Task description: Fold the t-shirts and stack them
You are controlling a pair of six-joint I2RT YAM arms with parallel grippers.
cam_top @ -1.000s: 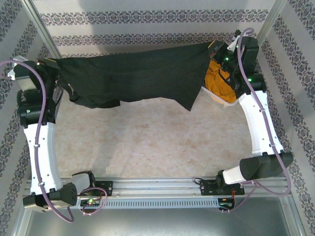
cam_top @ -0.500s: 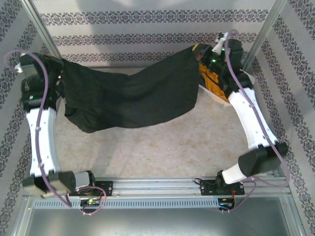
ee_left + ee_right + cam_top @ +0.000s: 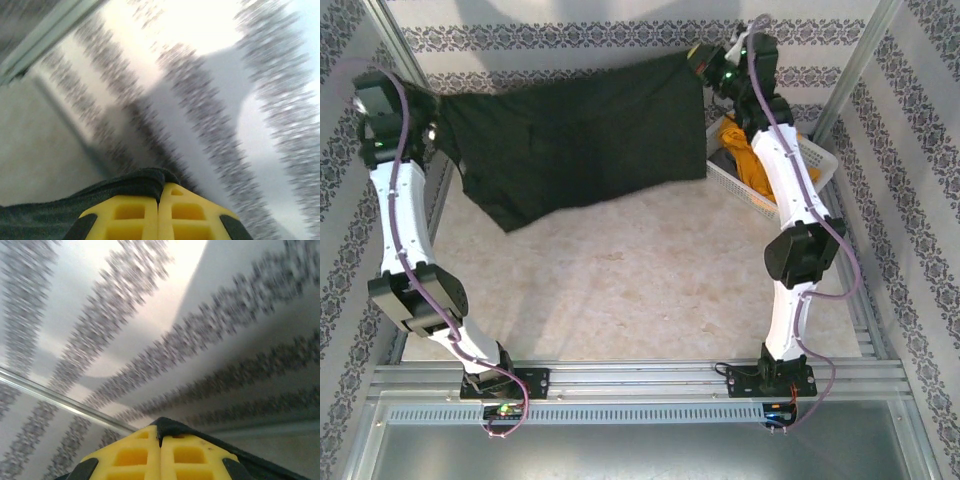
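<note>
Black cloth of the black t-shirt point(image 3: 570, 150) hangs stretched over the far side of the table point(image 3: 620, 280) between our left gripper point(image 3: 159, 189) and our right gripper point(image 3: 160, 434), each clamped tight on an upper corner, while the mustard-yellow t-shirt point(image 3: 752, 165) lies in the white basket point(image 3: 728, 182) at far right.

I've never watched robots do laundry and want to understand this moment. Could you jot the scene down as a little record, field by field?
black t-shirt: spread in the air between the two arms, above the table
left gripper: shut, pinching the shirt's edge at the left end
right gripper: shut, pinching dark cloth at the right end
yellow t-shirt: crumpled in the basket
basket: white lattice, at the table's far right
folding: not yet begun
</note>
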